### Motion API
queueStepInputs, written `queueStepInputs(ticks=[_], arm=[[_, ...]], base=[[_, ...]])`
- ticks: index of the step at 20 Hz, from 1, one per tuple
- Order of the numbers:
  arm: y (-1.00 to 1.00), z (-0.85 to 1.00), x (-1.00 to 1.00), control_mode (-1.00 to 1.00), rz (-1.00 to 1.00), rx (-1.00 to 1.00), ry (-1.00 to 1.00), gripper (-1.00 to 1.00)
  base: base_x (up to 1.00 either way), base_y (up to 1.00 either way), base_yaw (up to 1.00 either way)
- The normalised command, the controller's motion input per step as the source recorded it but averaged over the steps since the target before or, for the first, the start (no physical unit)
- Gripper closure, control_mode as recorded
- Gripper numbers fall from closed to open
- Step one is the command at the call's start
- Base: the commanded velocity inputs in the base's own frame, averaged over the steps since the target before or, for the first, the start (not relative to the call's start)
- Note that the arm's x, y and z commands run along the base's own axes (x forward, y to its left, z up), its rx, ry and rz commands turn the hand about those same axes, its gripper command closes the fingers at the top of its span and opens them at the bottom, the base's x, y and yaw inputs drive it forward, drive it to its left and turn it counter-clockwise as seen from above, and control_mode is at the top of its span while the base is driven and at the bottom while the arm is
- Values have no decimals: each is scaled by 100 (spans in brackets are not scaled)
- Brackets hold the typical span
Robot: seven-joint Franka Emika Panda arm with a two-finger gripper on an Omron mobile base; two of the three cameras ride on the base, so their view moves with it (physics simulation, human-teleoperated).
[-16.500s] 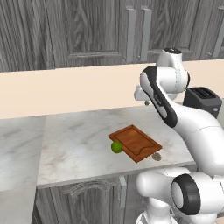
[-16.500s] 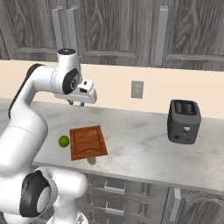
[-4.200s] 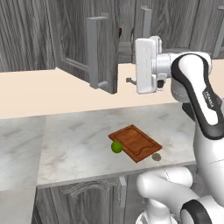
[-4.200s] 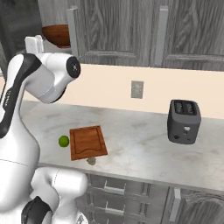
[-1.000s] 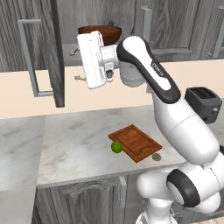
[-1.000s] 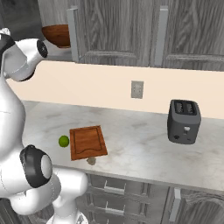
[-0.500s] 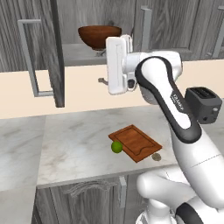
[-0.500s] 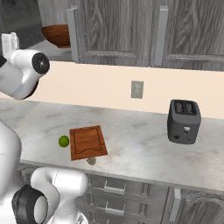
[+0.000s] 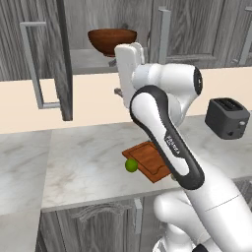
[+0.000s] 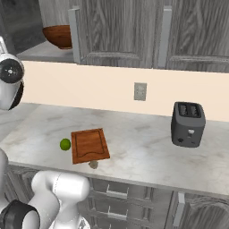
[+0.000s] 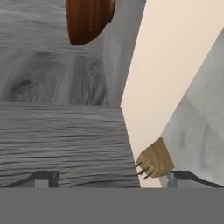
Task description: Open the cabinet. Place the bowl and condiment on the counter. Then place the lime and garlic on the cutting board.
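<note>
The cabinet [image 9: 51, 59] stands with its left door swung wide open. On its shelf sits the reddish-brown bowl [image 9: 112, 40] [image 10: 59, 36], which tops the hand view too [image 11: 87, 19]. My gripper [image 9: 116, 77] hangs just below and in front of that shelf, open and empty [image 11: 111, 179]. Down on the counter [image 10: 143, 147] lies the cutting board [image 10: 90, 146] [image 9: 150, 160]. The lime [image 10: 65, 144] [image 9: 131, 165] rests at its left edge and the garlic [image 10: 93, 164] at its front edge, both off the board. The condiment is out of view.
A dark toaster [image 10: 188, 123] [image 9: 227, 117] stands at the right of the counter. A wall outlet [image 10: 140, 91] is on the beige backsplash. The open door's bar handle [image 9: 34, 64] juts out at left. A tan object with dark prongs [image 11: 155, 159] appears in the hand view.
The arm has shifted, but the hand still overlaps the lower part of the bowl in the left view. The gripper has stayed open.
</note>
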Motion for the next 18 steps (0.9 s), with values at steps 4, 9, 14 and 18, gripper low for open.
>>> queueStepInputs(ticks=[4, 9, 14, 18], arm=[[-23, 0, 3, -100, -12, -33, -18, -100], [-68, 0, 20, -100, -15, -25, -2, -100], [-73, 8, 4, -100, -13, -17, 0, -100], [-43, 8, 0, -100, -1, -17, -12, -100]], base=[[0, 0, 0], [0, 0, 0], [0, 0, 0], [0, 0, 0]])
